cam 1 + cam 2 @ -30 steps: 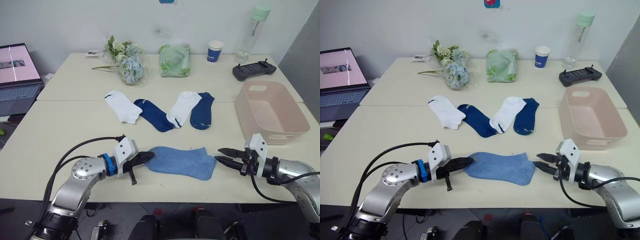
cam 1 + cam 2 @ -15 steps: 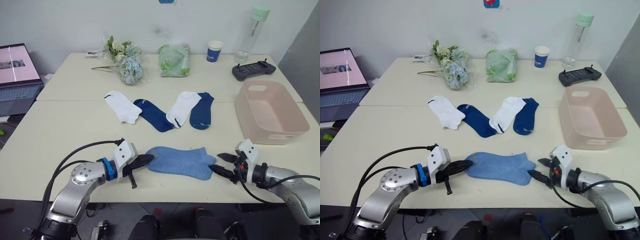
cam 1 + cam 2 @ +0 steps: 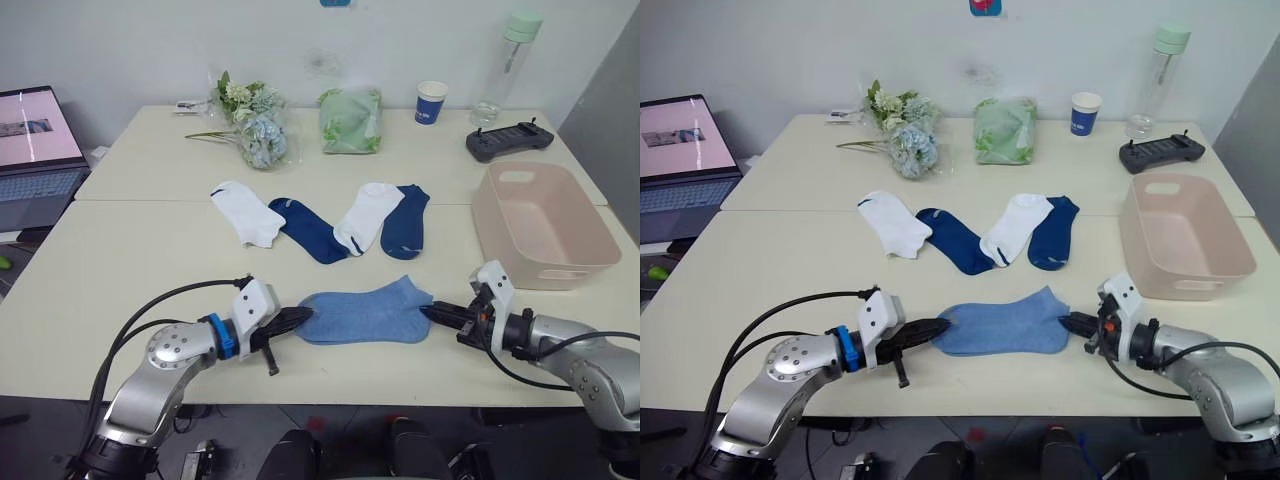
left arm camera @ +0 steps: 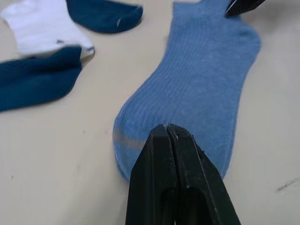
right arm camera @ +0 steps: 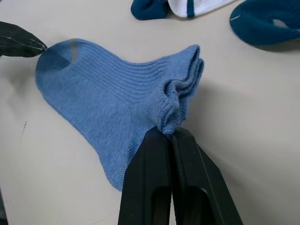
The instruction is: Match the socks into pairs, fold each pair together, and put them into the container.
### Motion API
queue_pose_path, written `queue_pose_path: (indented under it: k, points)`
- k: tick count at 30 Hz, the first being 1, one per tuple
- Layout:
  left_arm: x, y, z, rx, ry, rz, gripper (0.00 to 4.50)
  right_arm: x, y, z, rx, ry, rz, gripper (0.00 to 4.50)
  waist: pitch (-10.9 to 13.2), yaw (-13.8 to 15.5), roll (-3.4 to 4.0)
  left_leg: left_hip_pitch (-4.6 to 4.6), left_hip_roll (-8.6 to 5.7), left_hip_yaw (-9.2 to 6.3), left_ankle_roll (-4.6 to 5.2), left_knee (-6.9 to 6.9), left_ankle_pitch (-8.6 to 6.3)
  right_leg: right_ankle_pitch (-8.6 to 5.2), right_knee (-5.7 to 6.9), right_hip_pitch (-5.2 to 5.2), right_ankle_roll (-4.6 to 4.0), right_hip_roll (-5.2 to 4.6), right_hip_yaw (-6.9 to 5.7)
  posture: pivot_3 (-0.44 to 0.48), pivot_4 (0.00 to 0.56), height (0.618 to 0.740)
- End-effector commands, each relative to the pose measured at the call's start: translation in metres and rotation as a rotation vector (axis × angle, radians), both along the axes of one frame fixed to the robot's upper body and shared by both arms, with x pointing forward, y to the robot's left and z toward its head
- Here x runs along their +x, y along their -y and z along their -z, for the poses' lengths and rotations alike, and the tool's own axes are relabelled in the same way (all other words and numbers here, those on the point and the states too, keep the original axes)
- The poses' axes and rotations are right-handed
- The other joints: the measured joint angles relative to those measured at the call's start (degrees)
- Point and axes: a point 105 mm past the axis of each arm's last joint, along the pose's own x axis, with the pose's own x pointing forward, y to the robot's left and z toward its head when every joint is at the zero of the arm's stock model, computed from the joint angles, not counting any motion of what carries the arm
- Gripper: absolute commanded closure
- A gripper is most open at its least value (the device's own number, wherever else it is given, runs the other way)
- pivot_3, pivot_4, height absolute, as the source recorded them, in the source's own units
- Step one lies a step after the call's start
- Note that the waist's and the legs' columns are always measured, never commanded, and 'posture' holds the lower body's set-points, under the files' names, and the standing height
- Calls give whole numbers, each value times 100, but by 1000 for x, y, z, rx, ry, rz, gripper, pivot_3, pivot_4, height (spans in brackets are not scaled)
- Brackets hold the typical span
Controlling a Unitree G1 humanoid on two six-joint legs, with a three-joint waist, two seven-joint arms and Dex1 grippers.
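Left eye view, lower centre: left gripper [image 3: 303,317] and right gripper [image 3: 428,312] each clench the light blue pair [image 3: 365,315], ready to fold.

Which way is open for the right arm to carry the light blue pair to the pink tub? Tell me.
Probably yes: the right pincer, shut on the light blue pair, has bare table up to the container. The left pincer is clamped on the toe end.

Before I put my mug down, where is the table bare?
Bare: between the laptop and the white sock; also between the navy sock and the container. Crowded: the back edge, with flowers, cup and controller, and around the light blue socks.
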Motion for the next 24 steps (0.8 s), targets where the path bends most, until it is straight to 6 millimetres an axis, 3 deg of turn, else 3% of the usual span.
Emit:
queue_pose_path:
  k: [1, 5, 11, 15, 19, 24]
  points:
    - [5, 21, -7, -18, 13, 82, 4500, 6, 5, -7, -8, 11, -42, 4465, 0, 0, 0, 0, 0, 4, 0, 1, 0, 0, 0, 0, 0, 0, 0, 0, 150, 740]
    - [17, 39, -3, -4, -9, 131, 4500, 10, 6, -6, -20, 12, -74, 4465, 0, -16, -1, -1, 1, 15, 0, 0, 0, 0, 1, -3, 0, 1, -2, 0, 150, 740]
    - [31, 62, 31, 74, -61, 167, 4500, 9, 5, 0, 6, 12, -78, 4465, 0, -19, -1, 0, -2, 21, 0, 3, 0, 1, 3, -3, 0, 2, 0, 0, 150, 740]
    - [33, 68, 40, 87, -87, 167, 4500, 8, 8, -2, 14, 24, -66, 4465, -1, -5, -1, -2, 2, 13, -1, 5, 1, 1, 4, -3, 0, 0, 1, 0, 150, 740]
    - [27, 61, 58, 168, -133, 186, 4500, 3, 3, -15, 71, 25, -105, 4465, -2, -7, 1, 1, 1, 9, -1, 7, 1, 1, 6, -1, 0, -1, 2, 0, 150, 740]
    - [26, 58, 63, 183, -141, 190, 4500, -8, -25, -50, 330, -24, -195, 4465, -6, -17, 4, 5, 4, 0, -1, 6, 1, 1, 9, 1, 0, 0, 3, 0, 150, 740]
